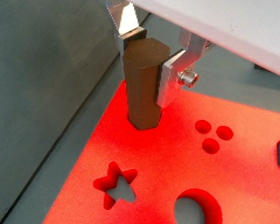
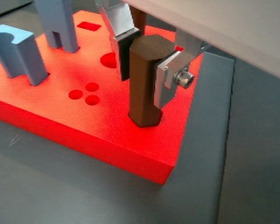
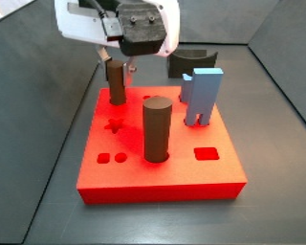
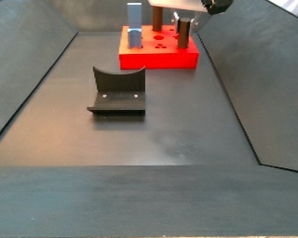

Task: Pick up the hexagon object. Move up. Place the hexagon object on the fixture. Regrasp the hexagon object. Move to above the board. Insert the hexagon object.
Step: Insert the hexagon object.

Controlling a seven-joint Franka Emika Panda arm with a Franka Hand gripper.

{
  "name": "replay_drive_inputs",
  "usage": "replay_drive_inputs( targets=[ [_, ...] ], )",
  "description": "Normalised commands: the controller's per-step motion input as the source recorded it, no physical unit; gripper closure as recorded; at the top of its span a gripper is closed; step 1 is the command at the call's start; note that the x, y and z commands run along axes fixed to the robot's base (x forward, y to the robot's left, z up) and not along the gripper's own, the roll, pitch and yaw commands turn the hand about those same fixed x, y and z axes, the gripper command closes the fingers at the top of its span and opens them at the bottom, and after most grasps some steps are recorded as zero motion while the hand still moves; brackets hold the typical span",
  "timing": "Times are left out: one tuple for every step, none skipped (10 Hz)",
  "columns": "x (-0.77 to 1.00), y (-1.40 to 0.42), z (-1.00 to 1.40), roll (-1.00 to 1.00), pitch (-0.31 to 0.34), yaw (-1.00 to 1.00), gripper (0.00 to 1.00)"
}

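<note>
The hand (image 2: 150,54) grips the hexagon object (image 2: 147,83) near its top, holding it upright at a corner of the board (image 2: 101,136), its lower end sunk into the red surface. By the look of it, insertion is nearly finished; release remains. The fixture (image 4: 115,93) stands empty, well apart from the board.

hexagon object (image 2: 147,83) dark brown | board (image 2: 84,118) bright red | claw (image 2: 150,54) silver | fixture (image 4: 116,91) black
</note>
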Motion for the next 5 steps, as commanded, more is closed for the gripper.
replay_drive_inputs(
  targets=[
    [0.00, -0.15, -1.00, 0.10, -0.119, 0.00, 1.00],
    [0.00, -0.09, -1.00, 0.09, -0.120, 0.00, 1.00],
    [0.00, -0.03, -0.96, 0.11, -0.129, 0.00, 1.00],
    [0.00, -0.01, -0.60, 0.08, -0.124, 0.00, 1.00],
    [-0.05, 0.03, 0.00, -0.04, -0.063, 0.00, 1.00]
  ],
)
